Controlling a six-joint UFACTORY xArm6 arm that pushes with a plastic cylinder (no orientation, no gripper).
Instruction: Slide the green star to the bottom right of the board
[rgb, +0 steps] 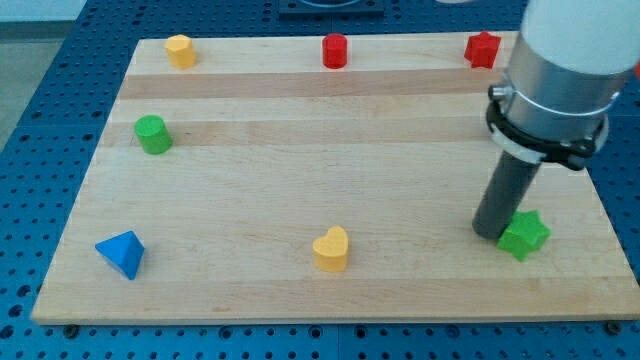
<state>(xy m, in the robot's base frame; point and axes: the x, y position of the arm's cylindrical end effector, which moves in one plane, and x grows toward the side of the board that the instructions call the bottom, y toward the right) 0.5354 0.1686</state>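
The green star (524, 236) lies near the board's right edge, low in the view. My tip (490, 234) stands on the board right against the star's left side. The rod rises from there to the arm's grey and white body at the view's upper right, which hides the blue cube.
The wooden board (300, 160) also holds a yellow heart (330, 249) at the bottom middle, a blue pyramid-like block (122, 253) at the bottom left, a green cylinder (152, 133) at the left, a yellow block (179, 49), a red cylinder (334, 50) and a red star (483, 48) along the top.
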